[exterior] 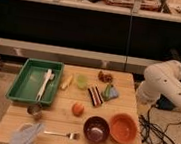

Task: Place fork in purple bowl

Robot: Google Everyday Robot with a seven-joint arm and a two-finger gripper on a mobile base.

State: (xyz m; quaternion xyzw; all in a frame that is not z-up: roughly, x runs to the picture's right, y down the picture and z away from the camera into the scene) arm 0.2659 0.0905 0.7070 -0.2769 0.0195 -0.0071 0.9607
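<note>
Fork point(64, 133) is shown lying flat near the front edge of the tabletop point(126, 99), its tines turned toward the purple bowl point(96, 129) just to its right and apart from it. At far left, a pale crumpled cloth point(27, 134) is seen at the handle end, with a small metal cup point(34, 110) behind it. A green tray point(26, 80) holding a white plastic utensil point(45, 83) occupies the back left. Toward the middle are found a yellow item point(66, 82), a green cup point(82, 80), an orange fruit point(77, 108), a dark packet point(95, 95) and a greenish pouch point(111, 92). An orange bowl point(123, 128) is set touching or just beside the purple bowl. The white arm point(164, 82) is seen beyond the right edge; the gripper cannot be made out, so its state cannot be told.
</note>
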